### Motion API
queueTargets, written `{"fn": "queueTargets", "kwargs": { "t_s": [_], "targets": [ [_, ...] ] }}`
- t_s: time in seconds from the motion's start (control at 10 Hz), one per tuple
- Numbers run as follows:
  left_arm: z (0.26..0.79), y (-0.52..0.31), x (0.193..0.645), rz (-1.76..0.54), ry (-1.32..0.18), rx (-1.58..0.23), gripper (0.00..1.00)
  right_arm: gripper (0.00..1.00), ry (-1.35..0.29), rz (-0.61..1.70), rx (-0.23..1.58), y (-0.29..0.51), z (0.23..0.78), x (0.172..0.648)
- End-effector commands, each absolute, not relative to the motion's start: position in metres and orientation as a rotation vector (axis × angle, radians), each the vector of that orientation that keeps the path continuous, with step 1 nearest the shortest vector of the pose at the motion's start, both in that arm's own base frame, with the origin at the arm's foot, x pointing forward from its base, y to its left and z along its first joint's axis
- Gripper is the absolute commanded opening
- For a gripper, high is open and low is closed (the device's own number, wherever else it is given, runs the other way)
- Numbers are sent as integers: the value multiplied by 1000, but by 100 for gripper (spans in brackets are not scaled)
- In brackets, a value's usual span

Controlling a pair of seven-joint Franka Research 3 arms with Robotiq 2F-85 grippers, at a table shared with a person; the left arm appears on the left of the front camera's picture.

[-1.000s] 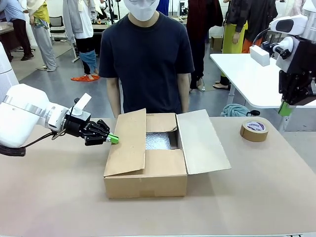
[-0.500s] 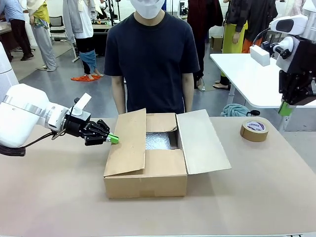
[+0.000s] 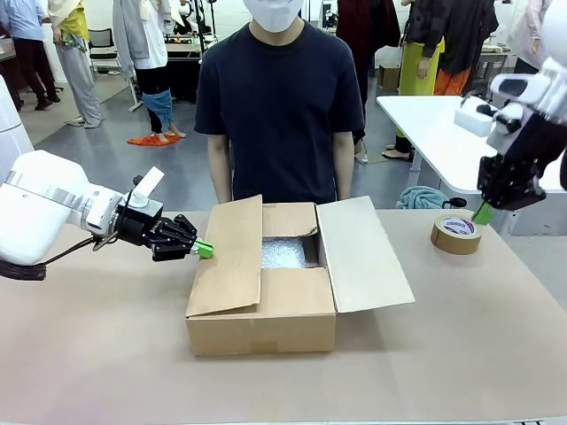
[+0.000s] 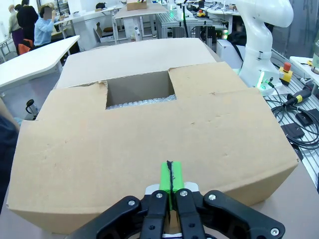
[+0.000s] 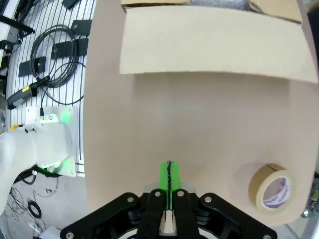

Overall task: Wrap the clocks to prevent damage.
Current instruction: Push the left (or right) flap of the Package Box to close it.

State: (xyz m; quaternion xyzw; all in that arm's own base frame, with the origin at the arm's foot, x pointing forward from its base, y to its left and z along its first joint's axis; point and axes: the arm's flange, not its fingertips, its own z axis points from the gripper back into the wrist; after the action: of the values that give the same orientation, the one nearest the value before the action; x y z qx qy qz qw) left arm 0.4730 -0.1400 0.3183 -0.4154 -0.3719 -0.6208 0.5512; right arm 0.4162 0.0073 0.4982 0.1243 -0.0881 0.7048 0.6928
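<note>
One table with a tan top carries the whole arrangement. One person in a dark T-shirt stands at its far edge, arms hanging down behind the box. One cardboard box sits at the middle of the table: its left flap tilts upward, its right flap splays outward, and its near flap lies flat over the near half of the opening. One sheet of silvery bubble wrap shows through the remaining gap; what it covers cannot be told, so any clocks are hidden. Two grippers are present. The left gripper is level, pointing at the outer face of the left flap and just beside it, green pads pressed together with nothing between them. The right gripper hangs over the right end of the table, tips down, its pads likewise pressed together and empty. One roll of brown tape lies flat just below that gripper, well apart from the box.
</note>
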Motion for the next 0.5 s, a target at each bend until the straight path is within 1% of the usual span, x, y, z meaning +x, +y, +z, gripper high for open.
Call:
{"fn": "queueTargets", "kwargs": {
  "t_s": [0.0, 0.1, 0.2, 0.3, 0.4],
  "targets": [
    [316, -143, 473, -1471, -876, -986, 0, 1, -185, 1539, 320, 18, 469, 432],
    [316, -143, 473, -1471, -876, -986, 0, 1, -183, 1550, 337, 21, 456, 432],
    [316, -143, 473, -1471, -876, -986, 0, 1, -173, 1548, 369, 21, 455, 432],
    [316, -143, 473, -1471, -876, -986, 0, 1, -160, 1528, 332, 11, 458, 433],
    [316, -143, 473, -1471, -876, -986, 0, 1, -160, 1528, 332, 11, 458, 433]
  ]
}}
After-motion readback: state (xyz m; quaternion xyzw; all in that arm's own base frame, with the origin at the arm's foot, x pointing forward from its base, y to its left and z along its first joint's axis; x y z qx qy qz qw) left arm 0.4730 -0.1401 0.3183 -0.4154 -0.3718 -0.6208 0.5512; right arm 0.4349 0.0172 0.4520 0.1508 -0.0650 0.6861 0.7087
